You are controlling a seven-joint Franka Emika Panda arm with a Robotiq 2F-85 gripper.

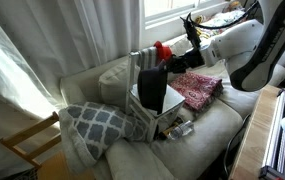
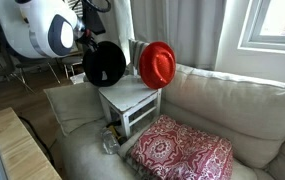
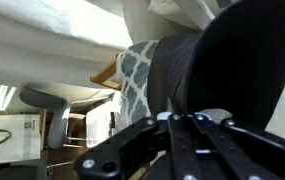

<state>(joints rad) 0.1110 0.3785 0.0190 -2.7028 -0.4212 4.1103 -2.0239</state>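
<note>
A black round bowl-like thing stands on edge over the left side of a small white chair that sits on the sofa. It also shows in an exterior view and fills the upper right of the wrist view. My gripper has its fingers pressed together at the black thing's rim, and it shows in both exterior views. A red round bowl-like thing stands on edge beside the black one, and shows again behind the arm.
The beige sofa carries a red patterned cushion and a grey-white lattice cushion. Small items lie under the white chair. A wooden chair stands beside the sofa. Curtains and a window are behind.
</note>
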